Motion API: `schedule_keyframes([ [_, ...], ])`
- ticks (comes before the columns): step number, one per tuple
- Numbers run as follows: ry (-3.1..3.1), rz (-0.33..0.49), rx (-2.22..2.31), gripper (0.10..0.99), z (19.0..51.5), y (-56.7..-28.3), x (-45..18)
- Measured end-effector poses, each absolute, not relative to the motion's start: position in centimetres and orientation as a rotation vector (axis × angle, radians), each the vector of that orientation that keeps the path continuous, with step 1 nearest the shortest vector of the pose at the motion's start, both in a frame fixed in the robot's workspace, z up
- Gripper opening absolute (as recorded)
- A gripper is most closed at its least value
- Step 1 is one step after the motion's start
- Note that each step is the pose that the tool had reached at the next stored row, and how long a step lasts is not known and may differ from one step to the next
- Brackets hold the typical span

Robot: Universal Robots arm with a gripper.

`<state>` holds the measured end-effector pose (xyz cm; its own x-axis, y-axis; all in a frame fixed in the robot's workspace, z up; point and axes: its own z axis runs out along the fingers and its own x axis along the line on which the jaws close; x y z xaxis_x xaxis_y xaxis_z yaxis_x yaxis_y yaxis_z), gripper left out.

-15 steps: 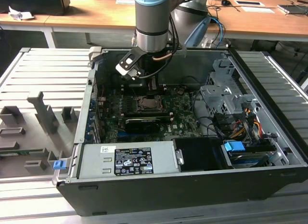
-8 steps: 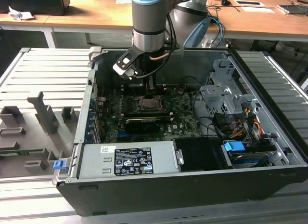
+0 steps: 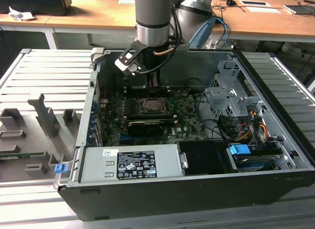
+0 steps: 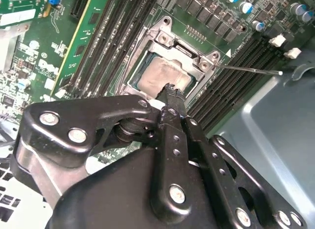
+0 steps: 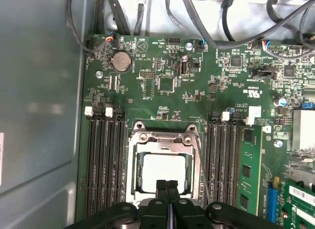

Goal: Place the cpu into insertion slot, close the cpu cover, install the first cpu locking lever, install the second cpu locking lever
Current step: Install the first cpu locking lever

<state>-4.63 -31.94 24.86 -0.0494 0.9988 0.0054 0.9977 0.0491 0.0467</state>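
- I see the cpu (image 5: 162, 171) seated in the insertion slot (image 3: 150, 106), mid circuit board (image 5: 133, 98), with the cpu cover (image 5: 165, 138) lying around it.
- The gripper (image 5: 167, 185) has its fingers pressed together and empty, tips just over the cpu's edge.
- I judge the cpu light, stiff and fragile, so I'd take it by the edges only.
- Memory slots (image 5: 103, 165) flank the socket, and 1 thin lever (image 4: 248, 70) juts out nearby.

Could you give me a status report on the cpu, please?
Status: gripper shut, empty, tips at edge of cpu. Seated, cpu cover down. One lever sticks out, unlatched.
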Motion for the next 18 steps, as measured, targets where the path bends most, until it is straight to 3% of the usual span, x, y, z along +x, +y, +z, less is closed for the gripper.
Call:
schedule_keyframes([
  [18,2.566,0.058,1.765,0.106,25.71,-31.94,-4.63],
])
